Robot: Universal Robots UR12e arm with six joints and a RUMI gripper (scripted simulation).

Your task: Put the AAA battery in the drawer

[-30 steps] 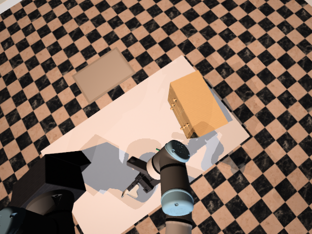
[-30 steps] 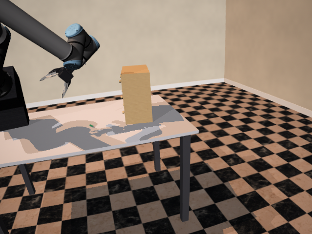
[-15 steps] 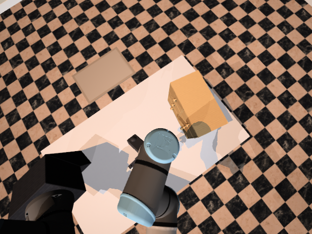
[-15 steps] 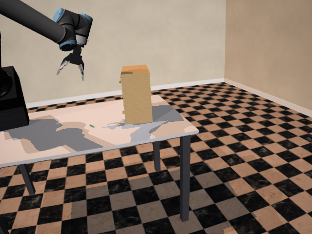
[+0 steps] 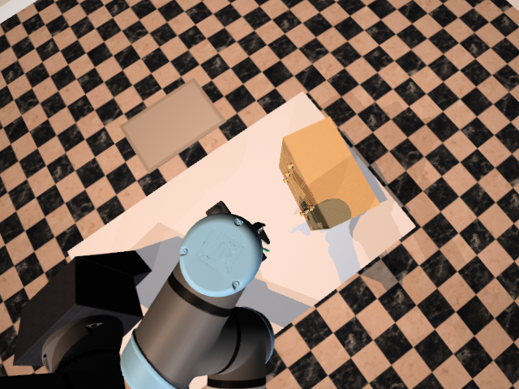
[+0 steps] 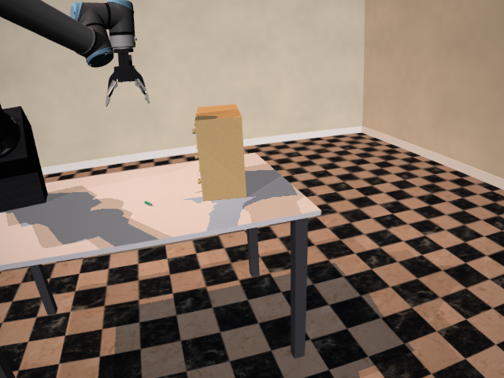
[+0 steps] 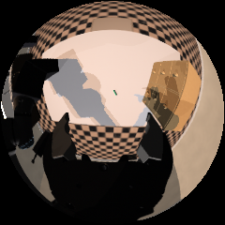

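Gripper (image 5: 241,234) (image 6: 127,102) (image 7: 107,112): jaws spread fully apart, pointing down, high above the table, with nothing between them and nothing touched; in the exterior view the two fingers splay outward from the black body, one on each side

Fingertips: well above the battery and level with the upper part of the picture, higher than the top of the chest in the exterior view

Arm (image 5: 184,327) (image 6: 53,30): reaches over the table from the side of the black pedestal (image 5: 45,309) (image 6: 34,179) (image 7: 30,80); seen from the top, its blue-capped wrist hides much of the gripper

AAA battery (image 5: 266,250) (image 6: 148,202) (image 7: 115,92): small and green, lying on its side on the table, apart from the chest and on the side its knobs face; in the top view only a sliver shows past the wrist

Chest (image 5: 331,167) (image 6: 221,156) (image 7: 182,95): light orange wood, upright on the table near one end, its knobbed front toward the battery

Drawers (image 5: 295,177) (image 7: 161,89): none looks pulled out; their contents cannot be seen

Knobs (image 5: 286,180) (image 6: 194,131) (image 7: 163,72): small, wooden, standing out from the drawer fronts

Table (image 5: 251,167) (image 6: 162,183) (image 7: 117,56): pale top on dark legs, crossed by grey shadows

Floor (image 5: 418,62) (image 6: 387,264) (image 7: 103,141): black and pinkish checks around the table

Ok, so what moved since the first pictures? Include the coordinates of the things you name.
The gripper (image 6: 127,104) (image 7: 107,112) swung round to point straight down, fingers open, gripping nothing. The arm (image 5: 188,305) (image 6: 49,30) turned with it. The battery (image 6: 148,202) (image 7: 115,92) and chest (image 5: 331,159) (image 6: 222,158) (image 7: 191,94) stayed put.
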